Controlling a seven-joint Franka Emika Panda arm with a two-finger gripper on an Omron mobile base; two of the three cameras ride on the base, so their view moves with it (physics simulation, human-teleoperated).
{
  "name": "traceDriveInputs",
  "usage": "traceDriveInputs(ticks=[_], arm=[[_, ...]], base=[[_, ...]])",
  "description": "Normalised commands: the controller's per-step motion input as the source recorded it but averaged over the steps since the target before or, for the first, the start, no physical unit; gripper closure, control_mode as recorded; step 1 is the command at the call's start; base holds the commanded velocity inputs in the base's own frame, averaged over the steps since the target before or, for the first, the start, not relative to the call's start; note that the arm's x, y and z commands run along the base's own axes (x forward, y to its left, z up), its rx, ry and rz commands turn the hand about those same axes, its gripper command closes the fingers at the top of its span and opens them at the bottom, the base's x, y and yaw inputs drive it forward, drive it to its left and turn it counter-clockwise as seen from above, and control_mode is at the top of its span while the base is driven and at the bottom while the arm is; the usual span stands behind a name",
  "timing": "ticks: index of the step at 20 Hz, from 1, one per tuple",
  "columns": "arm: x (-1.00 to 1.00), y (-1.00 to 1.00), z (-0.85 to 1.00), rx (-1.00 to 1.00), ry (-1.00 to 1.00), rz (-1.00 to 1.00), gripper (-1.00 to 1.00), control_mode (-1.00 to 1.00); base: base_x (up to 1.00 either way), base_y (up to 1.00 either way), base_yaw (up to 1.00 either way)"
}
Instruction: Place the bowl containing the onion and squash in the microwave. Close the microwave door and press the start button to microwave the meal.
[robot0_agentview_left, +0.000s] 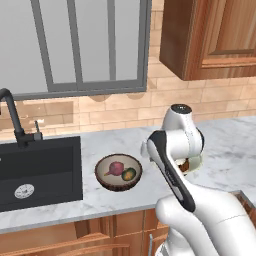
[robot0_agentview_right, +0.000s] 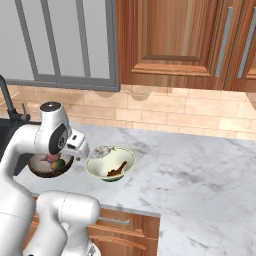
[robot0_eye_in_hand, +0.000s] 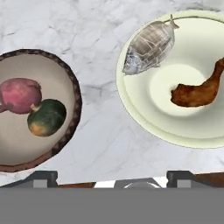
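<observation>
claw (robot0_eye_in_hand: 112, 177) released, pointing down over counter (robot0_eye_in_hand: 100, 39) between bowl (robot0_eye_in_hand: 72, 87) and cream bowl (robot0_eye_in_hand: 144, 118).

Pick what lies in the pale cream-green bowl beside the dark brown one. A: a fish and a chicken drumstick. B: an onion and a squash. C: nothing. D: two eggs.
A: the pale bowl holds a silvery fish and a browned drumstick.
</observation>
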Motion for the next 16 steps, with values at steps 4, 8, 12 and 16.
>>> traceDriveInputs(ticks=[4,8,12,16], arm=[[-0.07,0.57,-0.40,0.03,0.00,-0.08,-1.00,-1.00],[0.00,0.49,-0.33,0.08,0.00,-0.09,-1.00,-1.00],[0.02,0.28,-0.29,0.13,0.00,-0.08,-1.00,-1.00],[0.24,0.02,-0.06,0.10,0.01,-0.06,-1.00,-1.00]], base=[[0.00,0.00,0.00],[0.00,0.00,0.00],[0.00,0.00,0.00],[0.00,0.00,0.00]])
